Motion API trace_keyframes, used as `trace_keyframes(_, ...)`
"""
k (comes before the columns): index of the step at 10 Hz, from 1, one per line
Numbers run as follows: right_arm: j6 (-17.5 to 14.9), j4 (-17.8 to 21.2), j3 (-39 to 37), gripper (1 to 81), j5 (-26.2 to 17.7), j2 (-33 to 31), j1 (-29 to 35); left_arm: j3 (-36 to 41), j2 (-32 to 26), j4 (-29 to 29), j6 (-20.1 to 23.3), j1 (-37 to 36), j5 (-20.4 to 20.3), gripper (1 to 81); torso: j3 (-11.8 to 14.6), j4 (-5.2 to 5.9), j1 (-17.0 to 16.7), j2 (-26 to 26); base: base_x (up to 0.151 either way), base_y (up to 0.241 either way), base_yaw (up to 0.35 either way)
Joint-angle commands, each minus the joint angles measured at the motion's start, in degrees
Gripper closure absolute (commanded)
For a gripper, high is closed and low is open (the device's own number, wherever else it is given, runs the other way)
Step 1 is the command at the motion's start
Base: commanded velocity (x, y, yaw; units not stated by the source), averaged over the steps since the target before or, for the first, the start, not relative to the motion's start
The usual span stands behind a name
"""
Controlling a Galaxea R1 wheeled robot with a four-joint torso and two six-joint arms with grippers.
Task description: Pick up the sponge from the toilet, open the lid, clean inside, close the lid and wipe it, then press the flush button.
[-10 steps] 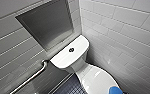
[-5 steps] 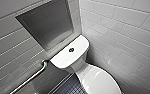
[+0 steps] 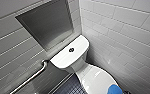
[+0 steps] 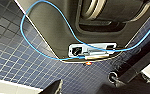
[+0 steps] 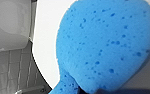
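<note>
Your right tool is gripping the sponge. Your left tool is open and empty. The sponge is held just above the front end of the toilet lid, the end farthest from the tank, and the lid is lying closed. The flush button is showing mid-tank, and a grab rail is running along the wall beside the toilet.

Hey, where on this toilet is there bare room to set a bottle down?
The tank top is bare on both sides of the flush button. The lid is bare between the tank and the sponge, which is held just above its front end.
</note>
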Motion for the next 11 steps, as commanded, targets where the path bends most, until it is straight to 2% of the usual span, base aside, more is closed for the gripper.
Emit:
trace_keyframes(1,0.3,-0.1,1.0,81.1,-15.4,3.9,15.4,-0.2,-0.6,0.0,0.2,1.4,5.5,1.0,0.0,0.0,0.0,0.0,0.0,0.0,0.0)
trace_keyframes(3,0.3,-0.5,-6.8,81.1,-25.1,12.9,21.4,-0.2,-0.6,-0.1,0.2,1.3,5.5,1.0,0.0,0.0,0.0,0.0,0.0,0.0,0.0)
trace_keyframes(4,0.3,-1.1,-9.9,81.1,-27.4,16.2,22.7,-0.2,-0.6,-0.1,0.2,1.3,5.5,1.0,0.0,0.0,0.0,0.0,0.0,0.0,0.0)
trace_keyframes(7,0.4,-4.9,-19.0,81.1,-32.7,27.0,24.7,-0.2,-0.8,-0.1,0.2,1.3,5.5,1.0,0.0,0.0,0.0,0.0,0.0,0.0,0.0)
trace_keyframes(9,0.4,-5.9,-24.3,81.1,-34.5,33.2,26.3,-0.2,-0.9,-0.1,0.2,1.3,5.5,1.0,0.0,0.0,0.0,0.0,0.0,0.0,0.0)
trace_keyframes(11,0.4,-7.0,-33.2,81.1,-35.8,40.2,27.0,-0.2,-1.0,-0.1,0.2,1.3,5.5,1.0,0.0,0.0,0.0,0.0,0.0,0.0,0.0)
